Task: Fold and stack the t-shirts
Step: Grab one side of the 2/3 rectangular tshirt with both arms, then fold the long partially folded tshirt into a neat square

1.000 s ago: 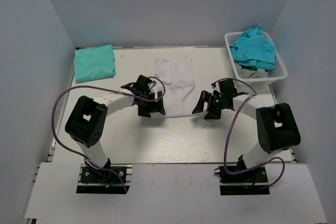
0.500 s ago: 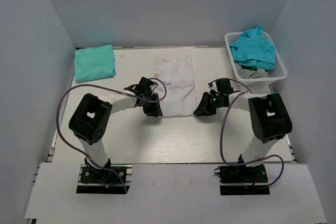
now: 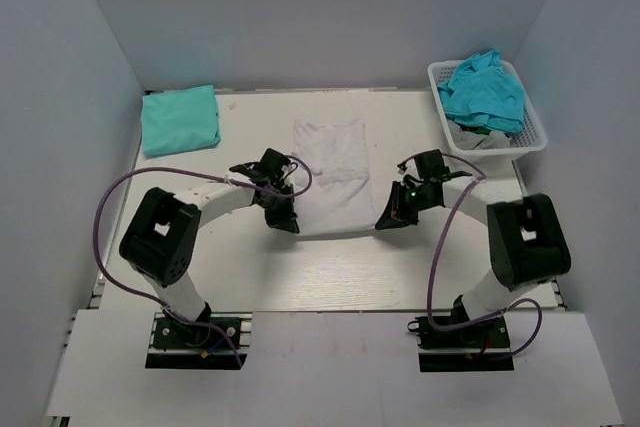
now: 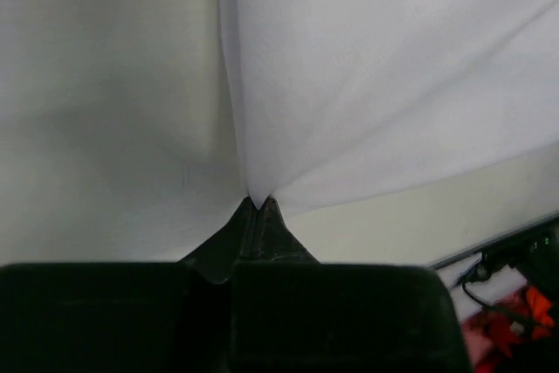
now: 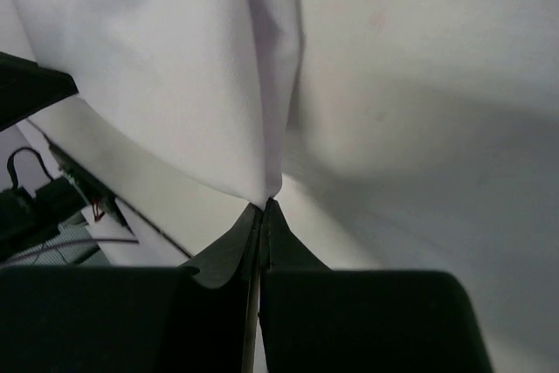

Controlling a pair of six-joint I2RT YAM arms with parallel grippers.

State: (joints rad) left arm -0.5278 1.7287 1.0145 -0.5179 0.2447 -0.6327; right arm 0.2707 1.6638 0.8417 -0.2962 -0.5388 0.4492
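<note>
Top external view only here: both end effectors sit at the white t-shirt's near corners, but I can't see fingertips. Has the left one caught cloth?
Observer: Yes. In the left wrist view the left end effector is shut, a corner of the white t-shirt pinched at its tips.
Operator: And the right?
Observer: The right wrist view shows the right end effector shut on the other near corner, a fold running up from the tips.
</note>
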